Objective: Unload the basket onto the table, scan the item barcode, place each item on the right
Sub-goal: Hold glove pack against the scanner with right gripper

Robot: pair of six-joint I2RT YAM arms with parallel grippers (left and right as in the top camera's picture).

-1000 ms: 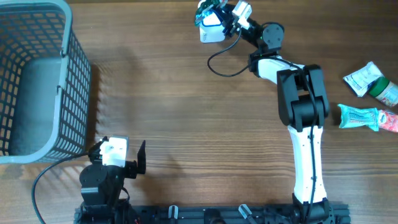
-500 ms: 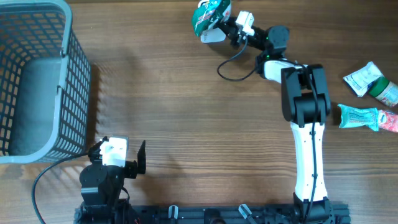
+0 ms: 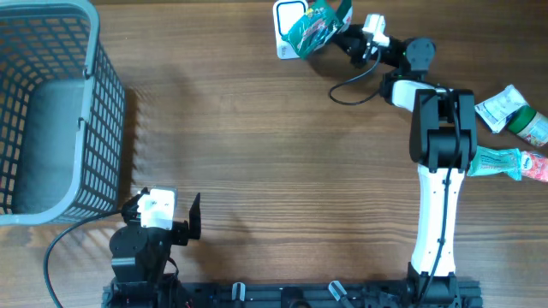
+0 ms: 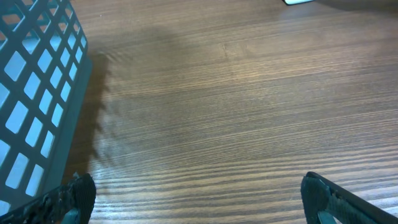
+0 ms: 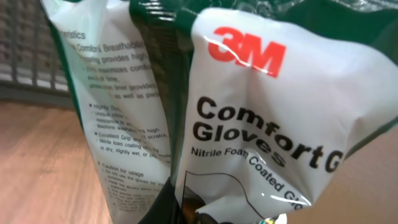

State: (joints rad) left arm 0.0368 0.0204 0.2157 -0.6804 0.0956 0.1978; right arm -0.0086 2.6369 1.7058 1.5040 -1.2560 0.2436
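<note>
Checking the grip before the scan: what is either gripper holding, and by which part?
The right gripper pinches a 3M Comfort Gloves packet at its lower edge, below the printed text. The left gripper is open and holds nothing.

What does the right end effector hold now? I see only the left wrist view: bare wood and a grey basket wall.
Observer: The right end effector is shut on a green and white plastic packet; the right wrist view reads "3M Comfort Gloves" on it.
Operator: Where is this packet?
Observer: The overhead view shows it at the far edge of the wooden table, partly over a white box-shaped device.
Operator: Are other items waiting?
Observer: Yes, a teal tube-shaped packet and a white crinkled packet lie at the table's right edge.
</note>
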